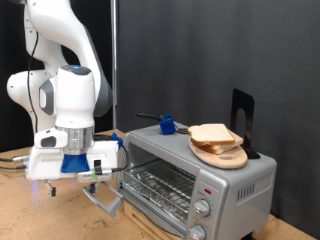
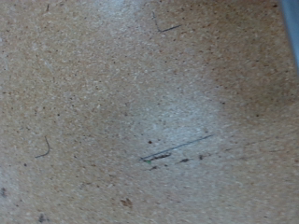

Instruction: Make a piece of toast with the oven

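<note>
The silver toaster oven (image 1: pixel 235 180) stands at the exterior view's right, with two round knobs (image 1: pixel 203 208) on its front. Its glass door (image 1: pixel 125 195) hangs open and down, and the wire rack (image 1: pixel 160 183) shows inside with nothing on it. Slices of pale bread (image 1: pixel 213 135) lie stacked on a round wooden plate (image 1: pixel 222 156) on top of the oven. My gripper (image 1: pixel 93 177) hangs low over the table, just left of the open door and close to its handle (image 1: pixel 102 199). No bread shows between its fingers. The wrist view shows only the tabletop (image 2: pixel 140 112); the fingers do not show there.
A black-handled tool (image 1: pixel 166 125) with a blue block on it lies on the oven's top, left of the plate. A black stand (image 1: pixel 243 115) rises behind the plate. A dark curtain backs the scene. A bluish edge (image 2: pixel 291 28) shows at one corner of the wrist view.
</note>
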